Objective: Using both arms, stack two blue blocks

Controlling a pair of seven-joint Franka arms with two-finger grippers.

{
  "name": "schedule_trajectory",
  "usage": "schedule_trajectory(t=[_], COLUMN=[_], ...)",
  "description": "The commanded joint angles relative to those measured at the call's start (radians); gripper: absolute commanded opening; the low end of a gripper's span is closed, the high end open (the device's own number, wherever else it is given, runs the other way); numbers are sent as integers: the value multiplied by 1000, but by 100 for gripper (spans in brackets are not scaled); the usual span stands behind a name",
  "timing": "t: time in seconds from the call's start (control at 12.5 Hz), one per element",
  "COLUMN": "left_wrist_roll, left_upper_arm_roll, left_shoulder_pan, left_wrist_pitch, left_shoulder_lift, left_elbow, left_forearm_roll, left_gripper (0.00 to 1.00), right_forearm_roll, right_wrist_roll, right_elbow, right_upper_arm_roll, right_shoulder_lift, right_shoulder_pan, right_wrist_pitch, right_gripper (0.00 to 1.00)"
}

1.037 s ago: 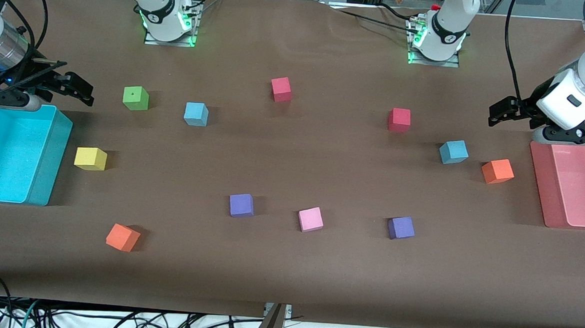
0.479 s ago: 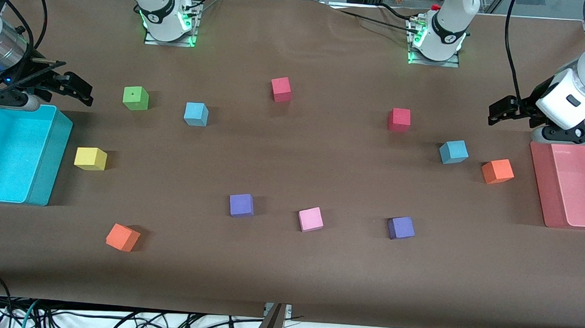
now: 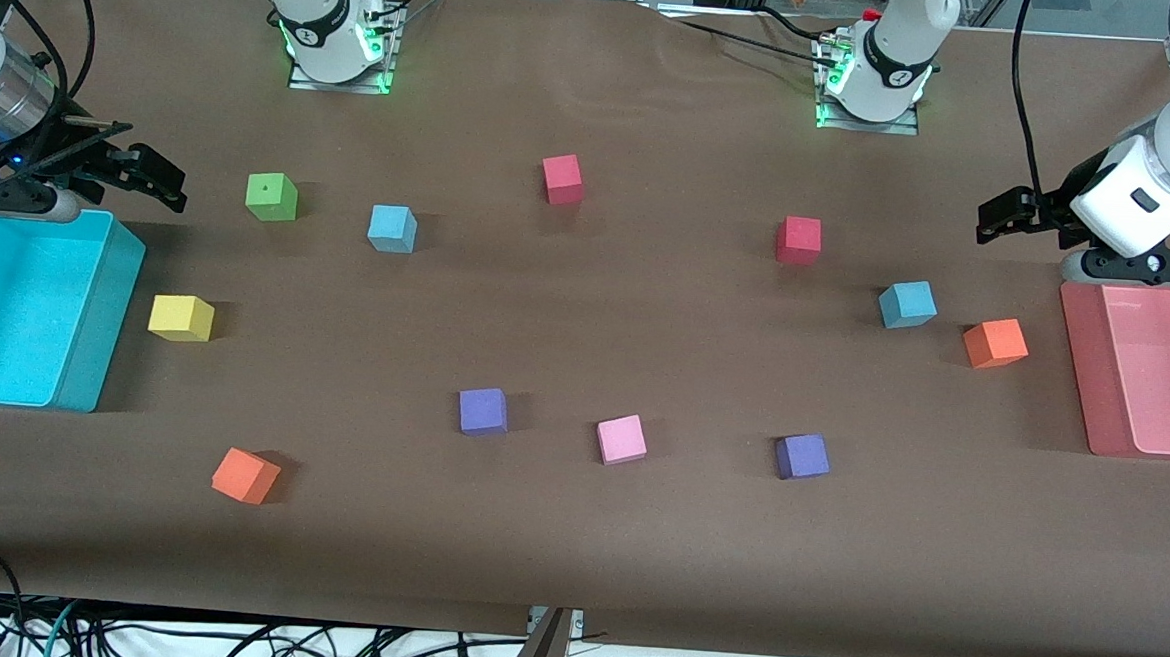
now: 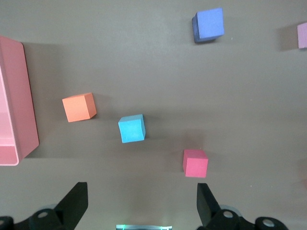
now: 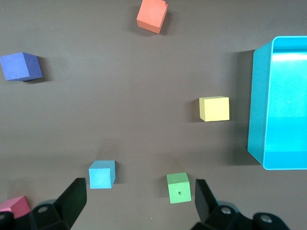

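Note:
One blue block (image 3: 392,228) lies on the table beside a green cube (image 3: 271,197), toward the right arm's end; it also shows in the right wrist view (image 5: 101,174). The second blue block (image 3: 908,304) lies beside an orange cube (image 3: 995,343) toward the left arm's end; it shows in the left wrist view (image 4: 131,129) too. My right gripper (image 3: 157,178) hangs open and empty above the cyan bin's corner. My left gripper (image 3: 996,225) hangs open and empty up in the air by the pink tray's end of the table.
A cyan bin (image 3: 95,313) stands at the right arm's end, a pink tray (image 3: 1083,375) at the left arm's end. Scattered cubes: two red (image 3: 562,178) (image 3: 798,240), two purple (image 3: 483,410) (image 3: 802,456), pink (image 3: 621,439), yellow (image 3: 181,317), another orange (image 3: 245,475).
The left arm's wrist has shifted slightly. The right arm and all cubes have not moved.

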Motion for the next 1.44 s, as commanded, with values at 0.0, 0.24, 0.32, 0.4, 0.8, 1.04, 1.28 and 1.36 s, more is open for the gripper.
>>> schedule_trajectory(t=[0.0, 0.24, 0.32, 0.4, 0.8, 1.04, 1.28, 1.36], left_wrist_roll=[35, 35, 35, 35, 35, 35, 35, 35], left_upper_arm_roll=[11, 11, 11, 11, 13, 13, 13, 13], left_shoulder_pan=[-3, -3, -3, -3, -2, -3, -3, -3], left_wrist_pitch=[-32, -34, -34, -34, -34, -34, -34, -32], left_shoulder_lift=[11, 11, 11, 11, 13, 13, 13, 13], left_elbow=[31, 31, 31, 30, 30, 30, 30, 28], left_forearm_roll=[8, 6, 6, 6, 6, 6, 6, 6], left_gripper=[100, 100, 100, 100, 100, 100, 100, 100], right_forearm_roll=[5, 5, 7, 7, 5, 5, 7, 7], right_wrist_roll=[-16, -16, -16, -16, -16, -14, -7, -7], right_elbow=[29, 29, 29, 28, 29, 28, 23, 16], right_upper_arm_roll=[-12, -11, -12, -12, -12, -11, -11, -8], right_shoulder_lift=[9, 8, 9, 8, 8, 8, 3, 2], right_shoulder_pan=[11, 11, 11, 11, 11, 11, 12, 12], right_wrist_pitch=[-26, -26, -26, -26, -26, -32, -61, -63], right_gripper=[100, 100, 100, 100, 100, 100, 100, 100])
